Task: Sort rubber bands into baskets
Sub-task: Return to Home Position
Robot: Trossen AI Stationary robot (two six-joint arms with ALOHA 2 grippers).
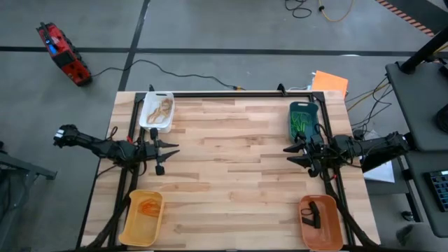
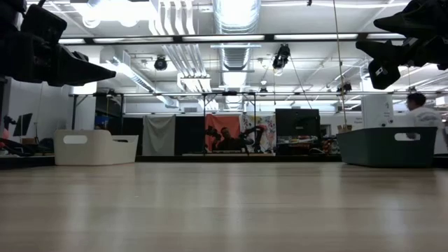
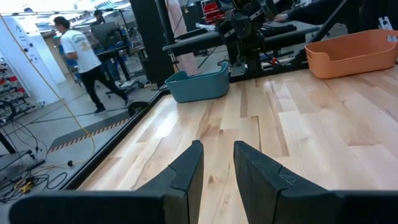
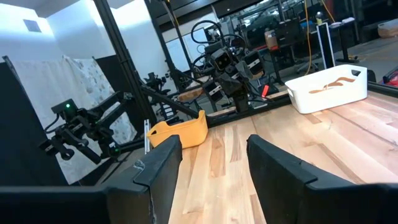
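Four baskets stand at the table's corners. The white basket (image 1: 157, 112) holds tan rubber bands (image 1: 162, 109). Green bands (image 1: 302, 121) lie in the teal basket (image 1: 293, 111). The yellow basket (image 1: 133, 227) holds orange bands (image 1: 147, 205), and the orange basket (image 1: 329, 231) holds black bands (image 1: 312, 213). My left gripper (image 1: 168, 155) hovers level at the table's left edge, mostly shut and with nothing between its fingers (image 3: 217, 149). My right gripper (image 1: 288, 155) hovers at the right edge, open and also with nothing in it (image 4: 214, 146). Both point toward the table's middle.
Bare wood (image 1: 231, 168) lies between the two grippers. A black frame rail (image 1: 231, 94) runs along the table's far edge. An orange sheet (image 1: 330, 82) lies past the far right corner. A person (image 3: 78, 53) walks in the room beyond the table.
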